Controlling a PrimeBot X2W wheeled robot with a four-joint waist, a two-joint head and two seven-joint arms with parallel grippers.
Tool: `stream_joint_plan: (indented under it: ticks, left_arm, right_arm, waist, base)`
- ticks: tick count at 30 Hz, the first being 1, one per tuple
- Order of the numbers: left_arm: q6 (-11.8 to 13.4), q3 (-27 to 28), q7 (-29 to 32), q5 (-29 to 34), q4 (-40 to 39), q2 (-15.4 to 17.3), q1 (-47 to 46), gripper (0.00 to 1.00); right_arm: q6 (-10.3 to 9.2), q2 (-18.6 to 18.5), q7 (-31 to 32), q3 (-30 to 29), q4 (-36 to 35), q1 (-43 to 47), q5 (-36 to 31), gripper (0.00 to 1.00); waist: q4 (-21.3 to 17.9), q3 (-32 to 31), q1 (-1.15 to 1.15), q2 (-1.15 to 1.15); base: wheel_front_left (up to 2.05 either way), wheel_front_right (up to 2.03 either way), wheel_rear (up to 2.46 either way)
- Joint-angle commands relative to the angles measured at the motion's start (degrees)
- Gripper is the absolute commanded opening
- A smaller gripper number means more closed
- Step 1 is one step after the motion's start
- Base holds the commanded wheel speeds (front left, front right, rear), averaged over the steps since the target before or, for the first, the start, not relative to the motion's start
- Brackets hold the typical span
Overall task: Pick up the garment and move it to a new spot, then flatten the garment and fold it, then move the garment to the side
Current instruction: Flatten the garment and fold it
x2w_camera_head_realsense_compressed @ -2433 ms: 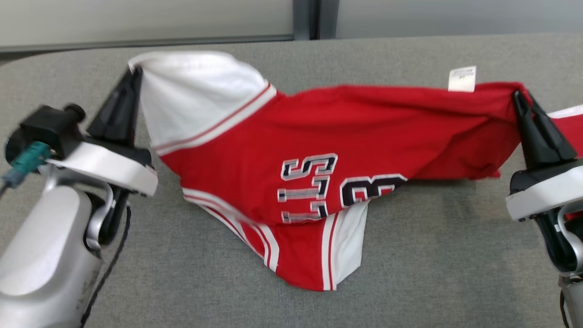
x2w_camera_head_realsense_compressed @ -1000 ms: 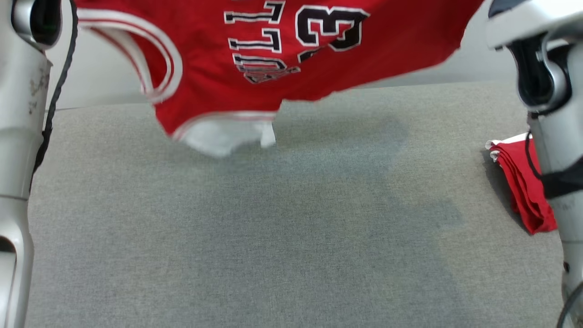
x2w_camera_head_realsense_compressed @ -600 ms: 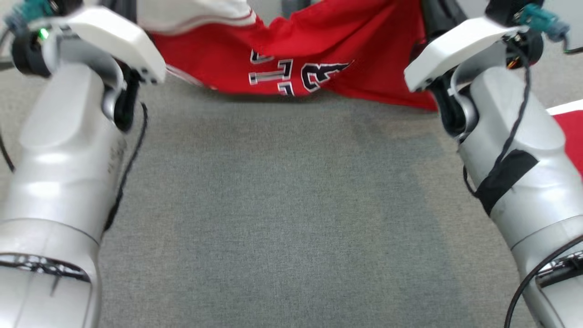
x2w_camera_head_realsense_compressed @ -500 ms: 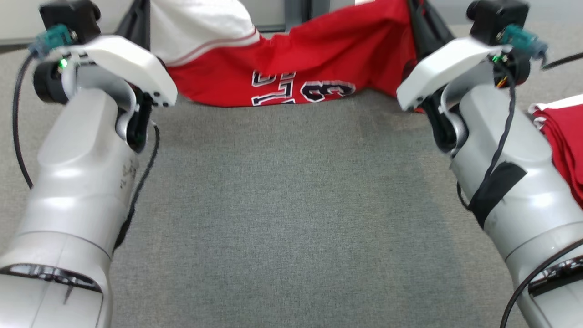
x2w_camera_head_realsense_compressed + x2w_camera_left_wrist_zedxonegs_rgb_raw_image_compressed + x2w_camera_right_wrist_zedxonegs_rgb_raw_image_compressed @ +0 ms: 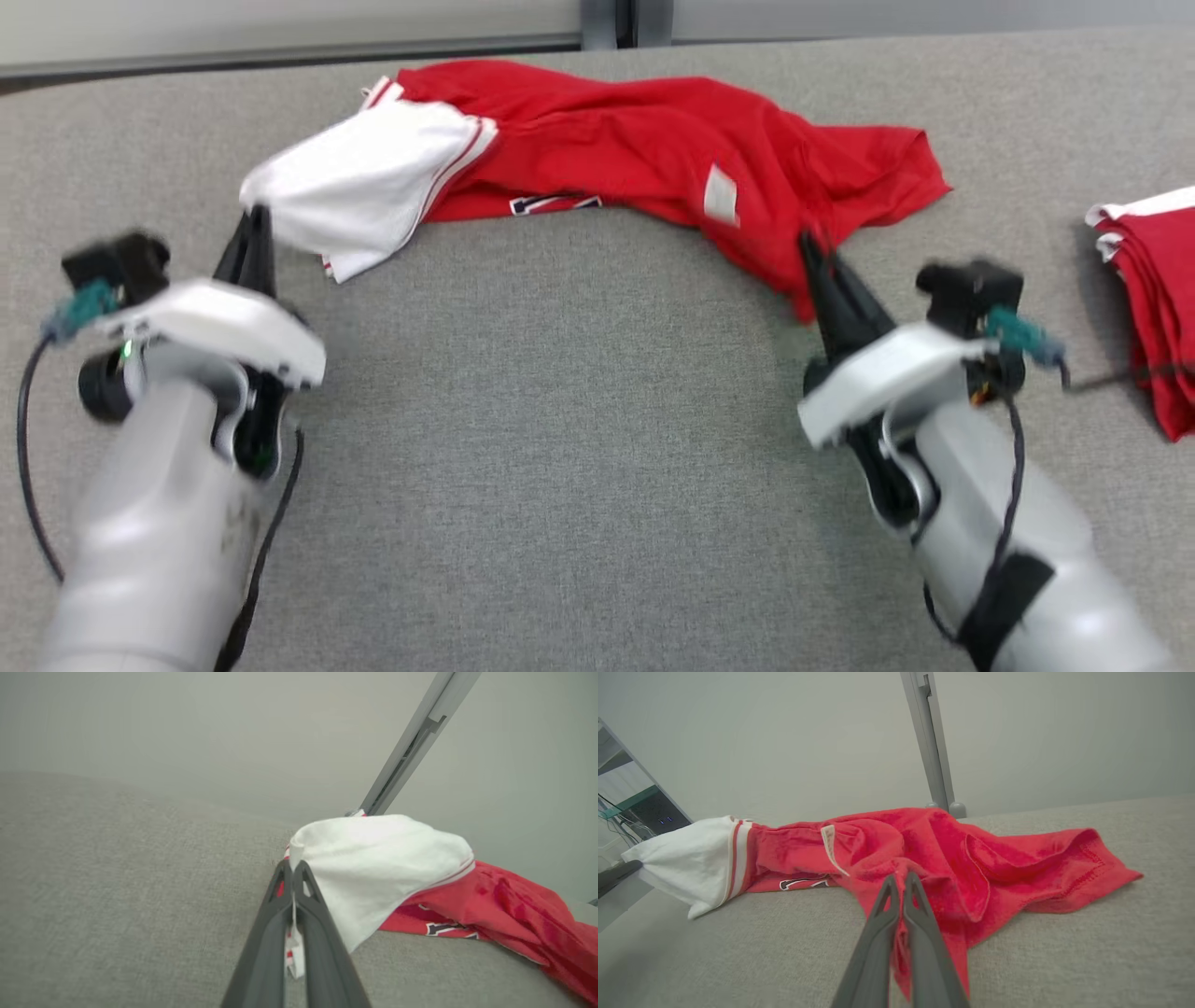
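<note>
The garment (image 5: 653, 154), a red jersey with white side panels and dark lettering, lies bunched in a long heap across the far part of the grey table (image 5: 560, 448). My left gripper (image 5: 254, 217) is shut on the white corner (image 5: 364, 858) at its left end; a strip of cloth shows between the fingers (image 5: 322, 924). My right gripper (image 5: 810, 245) is shut on the red hem (image 5: 924, 877) at the heap's near right side, cloth pinched between its fingers (image 5: 873, 942). A white label (image 5: 720, 195) faces up on the red cloth.
A folded red and white garment (image 5: 1153, 280) lies at the table's right edge. A pale wall with a grey vertical post (image 5: 607, 11) runs behind the table's far edge. The grey cloth surface stretches between my two arms.
The jersey, held stretched in the air before, has come down and now lies crumpled on the table. Both grippers have dropped low, still holding its ends. The head camera has shifted too.
</note>
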Motion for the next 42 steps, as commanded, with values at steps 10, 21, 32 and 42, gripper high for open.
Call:
stream_joint_plan:
  ticks: [10, 21, 32, 42]
  left_arm:
    - [1.36, 5.91, -0.23, 6.09, -19.68, 4.16, 27.26, 0.00]
    - [14.14, 5.40, 15.50, 7.18, -58.22, 9.02, 57.74, 0.00]
    - [23.71, 5.18, 29.31, 9.74, -86.23, 13.93, 74.54, 0.00]
    - [19.97, 3.47, 30.05, 7.09, -80.63, 13.48, 67.38, 0.00]
  right_arm:
    - [0.00, -5.28, -0.26, -2.40, -15.46, 24.99, -1.53, 0.00]
    - [0.00, -9.09, 4.79, -6.73, -27.55, 46.08, -4.78, 0.00]
    - [0.00, -6.42, 15.70, -15.42, -43.74, 64.10, -9.59, 0.00]
    - [0.00, -3.04, 19.05, -18.42, -44.79, 64.53, -9.87, 0.00]
  waist:
    - [-0.20, -10.99, 0.00, 0.00]
    - [1.43, -19.05, 0.00, 0.00]
    - [2.55, -21.59, 0.00, 0.00]
    - [0.64, -19.68, 0.00, 0.00]
  base:
    - [0.00, 0.00, 0.00]
    - [0.00, 0.00, 0.00]
    - [0.00, 0.00, 0.00]
    - [0.00, 0.00, 0.00]
